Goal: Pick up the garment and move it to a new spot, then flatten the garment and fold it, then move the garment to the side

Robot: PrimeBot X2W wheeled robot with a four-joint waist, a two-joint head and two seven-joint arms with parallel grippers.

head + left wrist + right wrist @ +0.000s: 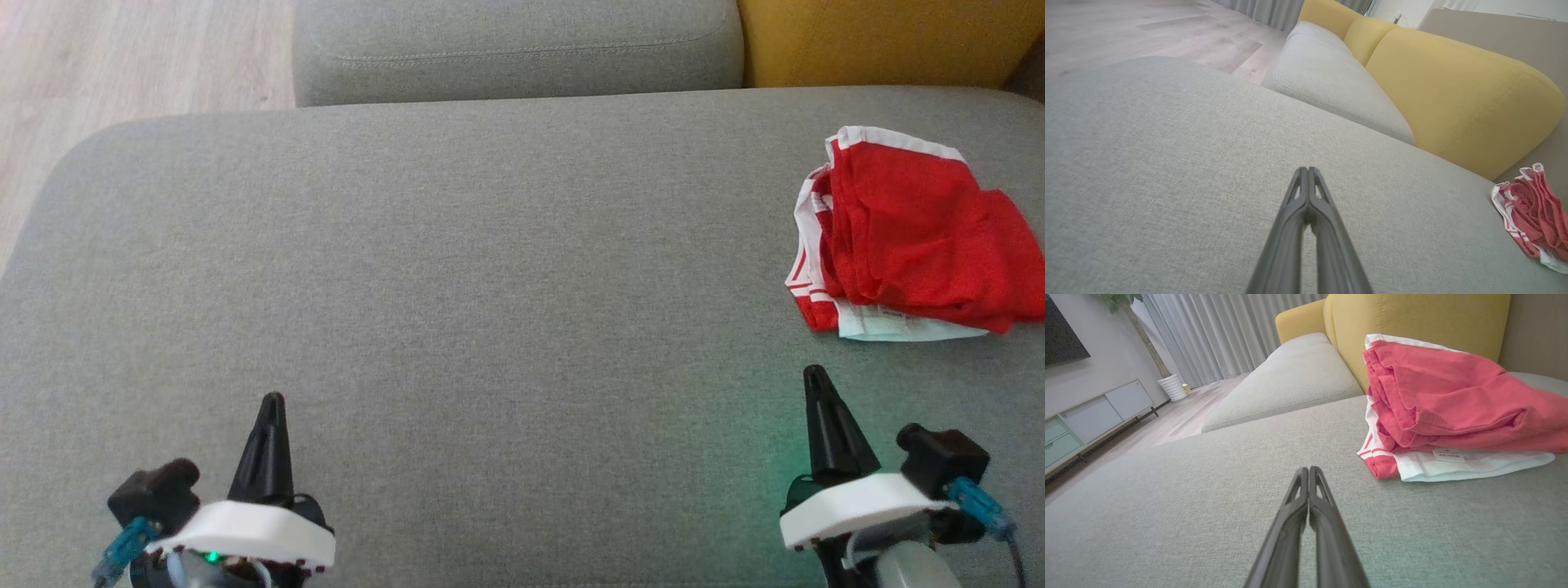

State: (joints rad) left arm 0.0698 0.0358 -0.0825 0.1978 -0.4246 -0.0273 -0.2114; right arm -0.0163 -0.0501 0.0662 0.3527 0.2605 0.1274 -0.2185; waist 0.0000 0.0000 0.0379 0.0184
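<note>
A red garment with white trim (914, 233) lies folded in a loose bundle at the far right of the grey sofa seat (490, 269). It also shows at the right edge of the left wrist view as the garment (1533, 212), and large in the right wrist view as the garment (1453, 408), with a white label on its lower layer. My right gripper (815, 380) is shut and empty, a short way in front of the bundle. My left gripper (272, 402) is shut and empty at the lower left, far from the garment. Both grippers (1307, 169) (1308, 469) hover over bare fabric.
A second grey cushion (514, 49) and a yellow backrest (890, 41) stand behind the seat. Wooden floor (122, 57) lies beyond the seat's rounded left edge. A low cabinet (1090, 416), curtains and a potted plant stand across the room.
</note>
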